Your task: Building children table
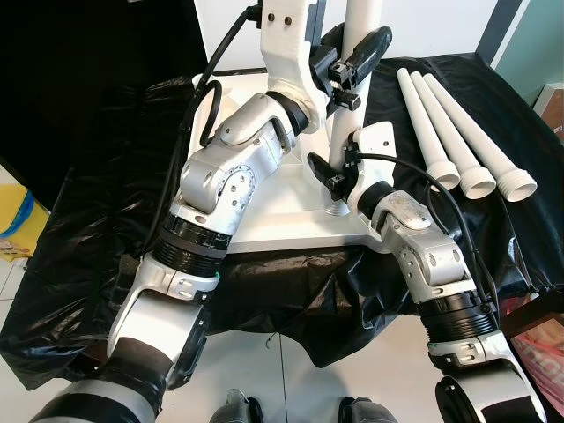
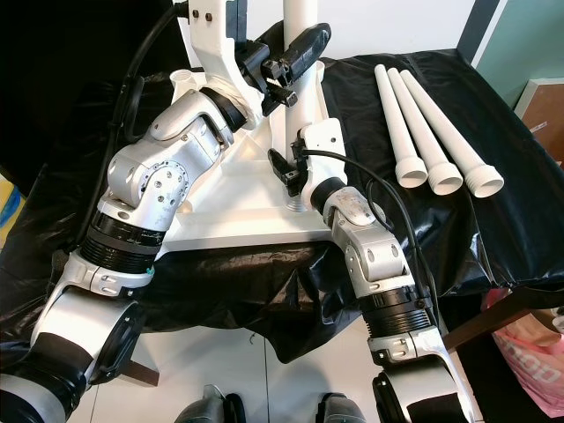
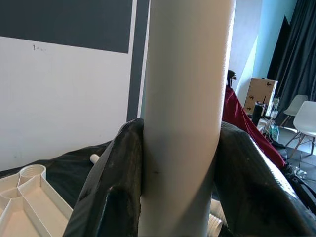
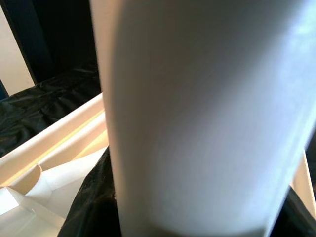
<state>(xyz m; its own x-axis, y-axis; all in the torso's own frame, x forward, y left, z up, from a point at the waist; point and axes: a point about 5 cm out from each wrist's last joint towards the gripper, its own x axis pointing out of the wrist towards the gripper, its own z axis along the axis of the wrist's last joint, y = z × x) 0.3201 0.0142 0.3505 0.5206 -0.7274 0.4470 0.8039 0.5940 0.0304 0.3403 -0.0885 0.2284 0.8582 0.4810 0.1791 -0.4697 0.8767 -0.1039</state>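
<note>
A white tabletop lies upside down on a black cloth. At its near right corner a white table leg stands upright. My left gripper is shut on the leg high up; in the left wrist view its black fingers press both sides of the leg. My right gripper is shut on the same leg just above its base. The right wrist view shows that leg very close, with black finger pads at its sides.
Three loose white legs lie side by side on the black cloth to the right of the tabletop. White floor runs along the near edge. A threaded corner socket of the tabletop shows in the left wrist view.
</note>
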